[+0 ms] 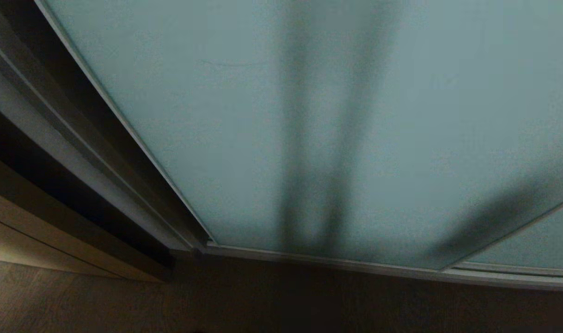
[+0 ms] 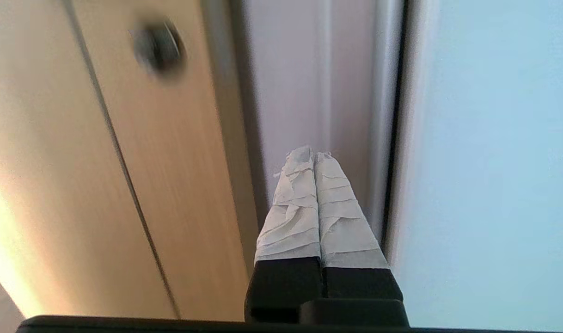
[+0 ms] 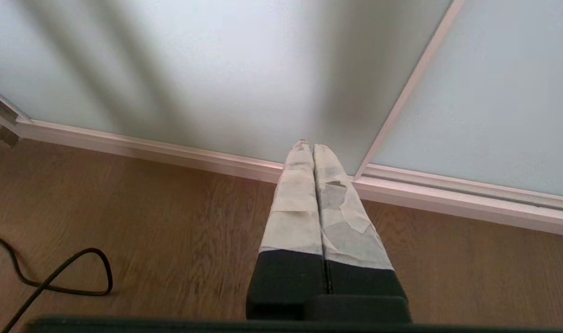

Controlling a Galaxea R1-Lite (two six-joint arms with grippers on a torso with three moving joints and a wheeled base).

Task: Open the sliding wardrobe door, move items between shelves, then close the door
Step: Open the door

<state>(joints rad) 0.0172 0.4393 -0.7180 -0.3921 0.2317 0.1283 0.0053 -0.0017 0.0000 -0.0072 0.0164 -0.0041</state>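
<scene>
Head view: the frosted door (image 1: 309, 115) fills the frame, shut to its left frame edge, the floor (image 1: 281, 305) below it. The left gripper (image 2: 315, 155), fingers pressed together and empty, points near that edge beside a beige cabinet (image 2: 124, 162). The right gripper (image 3: 311, 148), likewise clenched, hangs over the floor. Opening seems the step in hand; next likely calls for pushing the frame sideways.

my head looks down, close on the sliding wardrobe door (image 1: 309, 115); my right wrist shares its bottom frame, my left wrist faces its edge.
</scene>
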